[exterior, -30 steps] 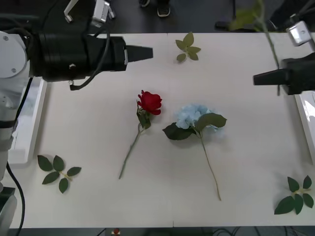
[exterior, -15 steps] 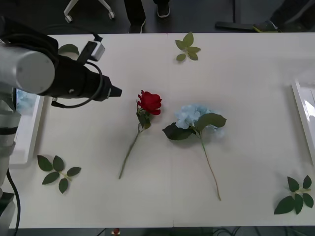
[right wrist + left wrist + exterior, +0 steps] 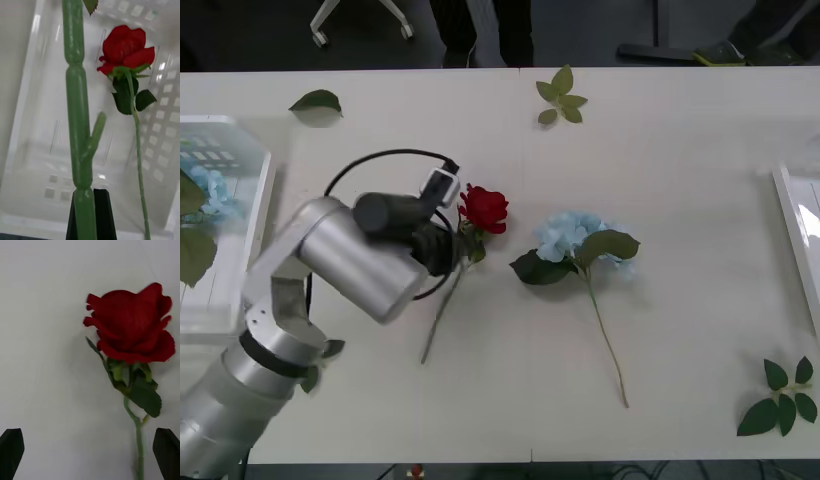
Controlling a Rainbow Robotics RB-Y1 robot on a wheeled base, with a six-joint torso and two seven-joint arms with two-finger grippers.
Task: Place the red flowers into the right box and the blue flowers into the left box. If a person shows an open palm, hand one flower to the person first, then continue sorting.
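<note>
A red rose (image 3: 484, 209) lies on the white table with its stem running toward the front. My left arm reaches across to it, and my left gripper (image 3: 90, 444) hovers open just in front of the bloom (image 3: 131, 330), black fingertips (image 3: 11, 444) on either side of the stem. A pale blue flower (image 3: 573, 238) lies to the rose's right. My right gripper (image 3: 90, 215) is shut on a thick green stem (image 3: 77, 112) over the white right box (image 3: 37, 157), where another red rose (image 3: 125, 48) lies. The left box (image 3: 240, 170) holds a blue flower (image 3: 210, 190).
Loose leaf sprigs lie at the back centre (image 3: 560, 97), back left (image 3: 315, 101) and front right (image 3: 783, 397). The right box's rim (image 3: 802, 230) shows at the table's right edge. Bare table stretches between the flowers and the boxes.
My left arm has swung from high at the left down to the red rose in the middle. My right arm, with its stem, has left the front view.
</note>
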